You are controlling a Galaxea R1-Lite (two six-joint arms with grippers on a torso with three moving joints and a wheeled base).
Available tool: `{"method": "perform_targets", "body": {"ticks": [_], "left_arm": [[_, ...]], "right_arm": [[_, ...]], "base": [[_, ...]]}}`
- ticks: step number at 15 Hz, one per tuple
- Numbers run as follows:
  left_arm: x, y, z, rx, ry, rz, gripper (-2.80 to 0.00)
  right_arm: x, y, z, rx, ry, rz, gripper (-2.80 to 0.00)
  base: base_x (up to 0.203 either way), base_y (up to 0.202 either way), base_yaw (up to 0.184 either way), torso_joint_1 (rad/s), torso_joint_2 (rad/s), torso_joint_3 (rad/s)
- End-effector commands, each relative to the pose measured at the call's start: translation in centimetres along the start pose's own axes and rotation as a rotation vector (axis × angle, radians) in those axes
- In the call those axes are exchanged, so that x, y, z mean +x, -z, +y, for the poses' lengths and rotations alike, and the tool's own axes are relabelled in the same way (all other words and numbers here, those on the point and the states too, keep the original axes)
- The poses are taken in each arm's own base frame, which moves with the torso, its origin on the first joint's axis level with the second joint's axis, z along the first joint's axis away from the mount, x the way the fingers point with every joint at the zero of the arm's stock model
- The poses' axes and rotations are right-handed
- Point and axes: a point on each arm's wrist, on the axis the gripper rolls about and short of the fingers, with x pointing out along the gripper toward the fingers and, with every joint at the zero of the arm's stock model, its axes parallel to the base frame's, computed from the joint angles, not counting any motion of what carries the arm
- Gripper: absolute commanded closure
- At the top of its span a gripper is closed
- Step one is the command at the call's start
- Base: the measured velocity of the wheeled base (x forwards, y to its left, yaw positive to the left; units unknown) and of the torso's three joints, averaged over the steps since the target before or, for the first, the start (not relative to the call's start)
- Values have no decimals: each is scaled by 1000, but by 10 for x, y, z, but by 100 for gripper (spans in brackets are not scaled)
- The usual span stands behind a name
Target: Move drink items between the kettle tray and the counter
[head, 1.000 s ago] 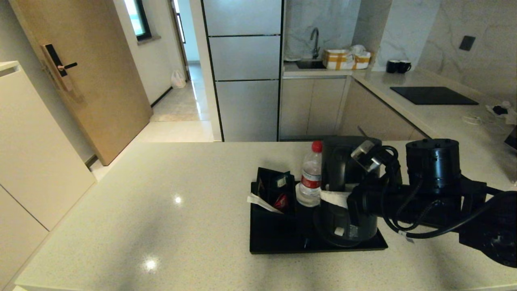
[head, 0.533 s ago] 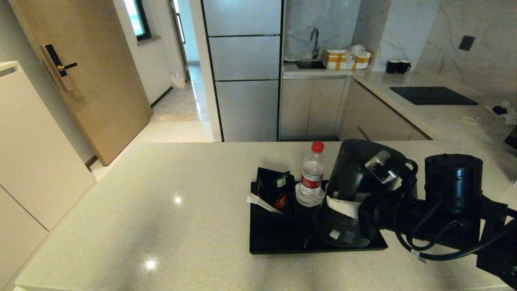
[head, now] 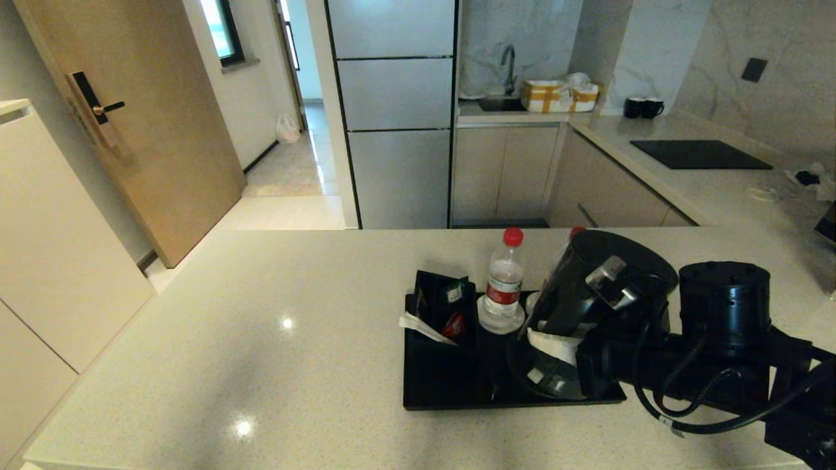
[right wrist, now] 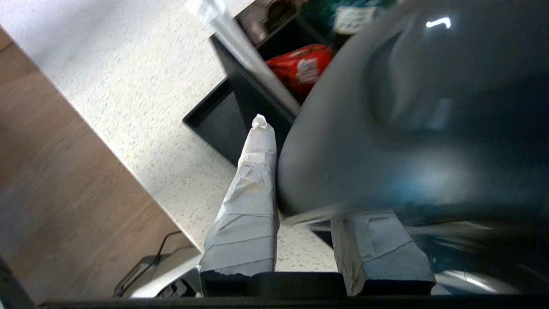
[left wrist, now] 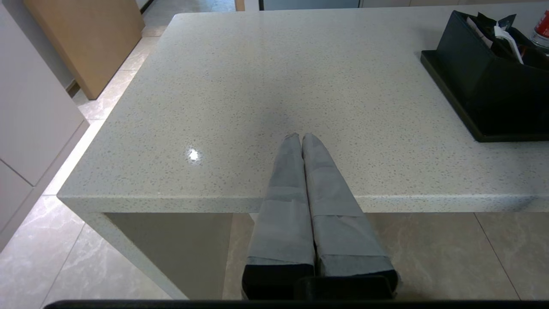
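The dark grey kettle [head: 578, 287] hangs tilted above its round base [head: 530, 365] on the black kettle tray [head: 444, 391], with its lid leaning to the right. My right gripper [head: 555, 339] is shut on the kettle's handle side; in the right wrist view the kettle [right wrist: 407, 128] fills the space between the taped fingers [right wrist: 257, 171]. One red-capped bottle [head: 503, 282] stands on a white coaster on the tray. A second red cap [head: 576, 230] peeks from behind the kettle. My left gripper [left wrist: 300, 137] is shut and empty at the counter's [head: 261, 339] near edge.
A black sachet box [head: 444, 303] sits at the tray's left end. The back worktop holds a black cooktop [head: 702, 155], two black mugs [head: 643, 108] and cables [head: 810, 177]. A sink [head: 499, 103] and tall cabinets stand behind.
The kettle has come down a little and tipped over to the right with my right gripper. The second bottle's cap now shows behind it. The left arm has not moved.
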Motion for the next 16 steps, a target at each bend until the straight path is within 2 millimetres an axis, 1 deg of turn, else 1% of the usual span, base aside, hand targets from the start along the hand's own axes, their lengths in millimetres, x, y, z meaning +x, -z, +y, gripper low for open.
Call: {"method": "perform_targets", "body": {"ticks": [1,7,9,12,16], "left_arm": [[0,0,0,0,-2,1,0],[0,0,0,0,-1,0,0],[0,0,0,0,-1,0,0],[0,0,0,0,-1,0,0],[0,0,0,0,-1,0,0]], "right_arm": [[8,5,3,-2,-21,25,0],[26,8,17,-22,-30,61,0],[30,13,21,-26,-28,79,0],[30,17,22,-23,-32,96,0],[24,27,23,-22,-28,93,0]], "base": [[0,0,0,0,0,0],[0,0,0,0,0,0],[0,0,0,0,0,0],[0,0,0,0,0,0],[0,0,0,0,0,0]]}}
